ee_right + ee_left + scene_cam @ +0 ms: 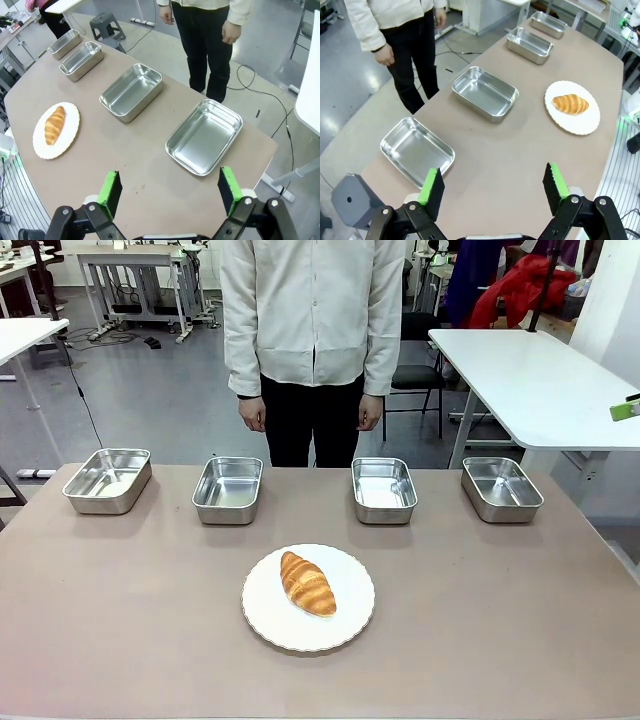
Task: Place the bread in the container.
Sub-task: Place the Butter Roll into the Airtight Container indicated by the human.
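The golden-brown bread (308,583) lies on a round white plate (350,622) in the middle of the table, also seen in the left wrist view (570,103) and the right wrist view (54,124). Several identical steel pans stand in a row beyond it, among them one container (228,489) left of centre and another (384,489) right of centre. My left gripper (493,188) hangs open high above the table's left end. My right gripper (170,188) hangs open above the right end. Both are empty and far from the bread.
A person in a pale jacket (312,310) stands at the far edge, hands at their sides. The outer pans sit at far left (108,480) and far right (501,488). A white table (540,380) stands behind on the right.
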